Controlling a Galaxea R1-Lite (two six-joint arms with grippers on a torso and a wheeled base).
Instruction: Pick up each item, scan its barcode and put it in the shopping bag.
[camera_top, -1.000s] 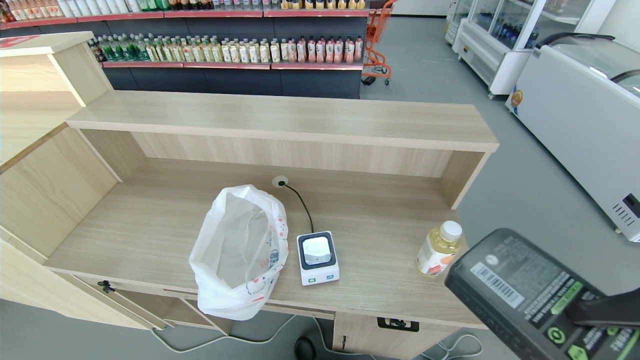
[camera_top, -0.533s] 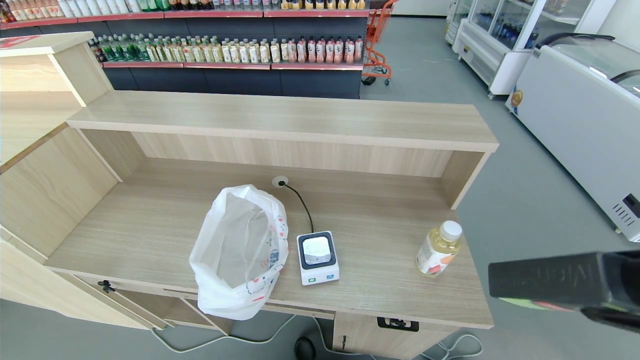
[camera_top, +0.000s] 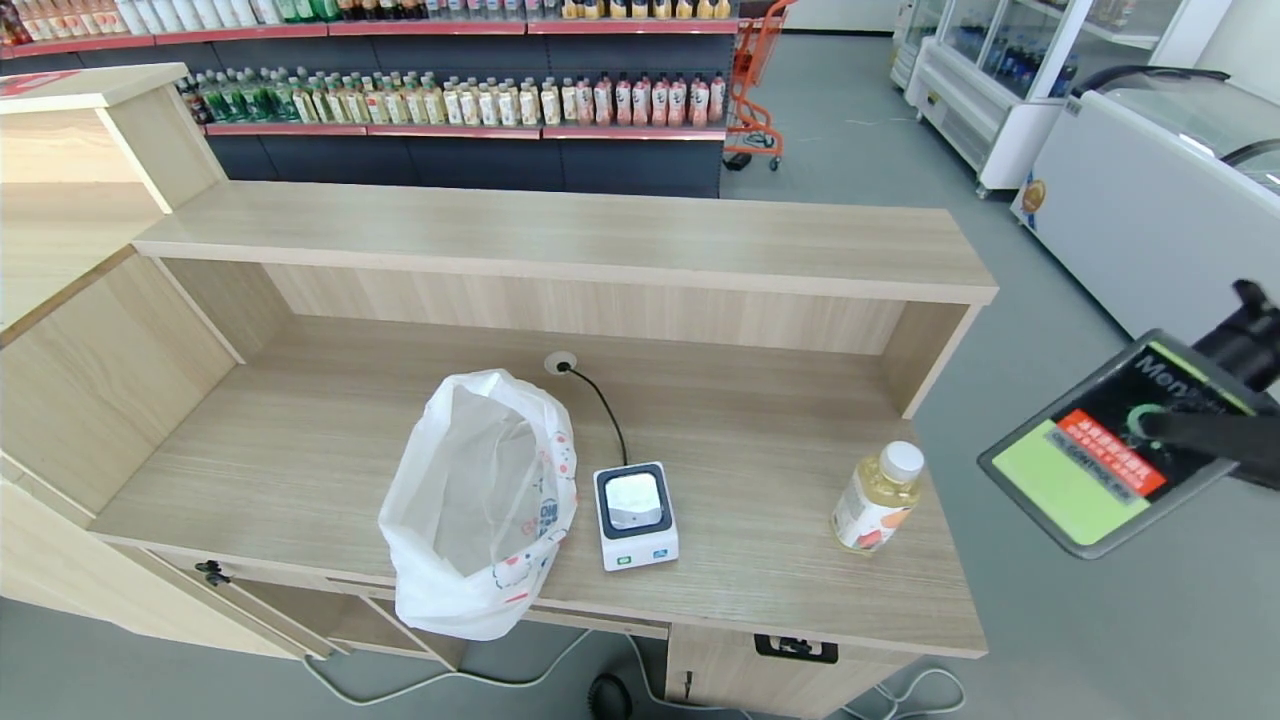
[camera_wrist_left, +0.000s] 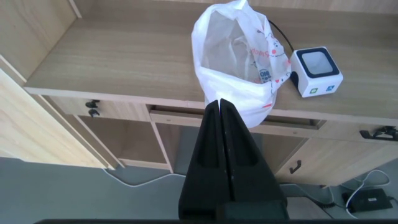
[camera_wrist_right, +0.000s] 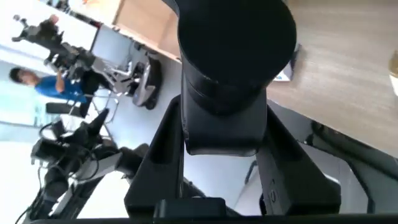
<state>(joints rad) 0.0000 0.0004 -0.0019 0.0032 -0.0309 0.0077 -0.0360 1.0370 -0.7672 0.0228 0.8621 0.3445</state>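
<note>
My right gripper (camera_top: 1200, 428) is shut on a flat black bottle (camera_top: 1095, 450) with a green and red label, held in the air to the right of the counter and above the floor. In the right wrist view the black bottle (camera_wrist_right: 233, 74) sits clamped between the two fingers (camera_wrist_right: 158, 155). A white shopping bag (camera_top: 480, 500) stands open on the counter, with the white barcode scanner (camera_top: 635, 515) just to its right. A yellow drink bottle (camera_top: 878, 497) stands near the counter's right end. My left gripper (camera_wrist_left: 227, 134) is shut on nothing, in front of the counter below the bag (camera_wrist_left: 239, 62).
The wooden counter (camera_top: 300, 430) has a raised back shelf and side walls. The scanner's cable (camera_top: 600, 400) runs to a hole at the back. Chest freezers (camera_top: 1160, 200) stand to the right, drink shelves (camera_top: 460, 100) behind. Drawers (camera_wrist_left: 124, 112) lie under the counter's front edge.
The right gripper has turned the black bottle over: its barcode side faced the head camera, then its edge, now the green and red face. Nothing on the counter moved.
</note>
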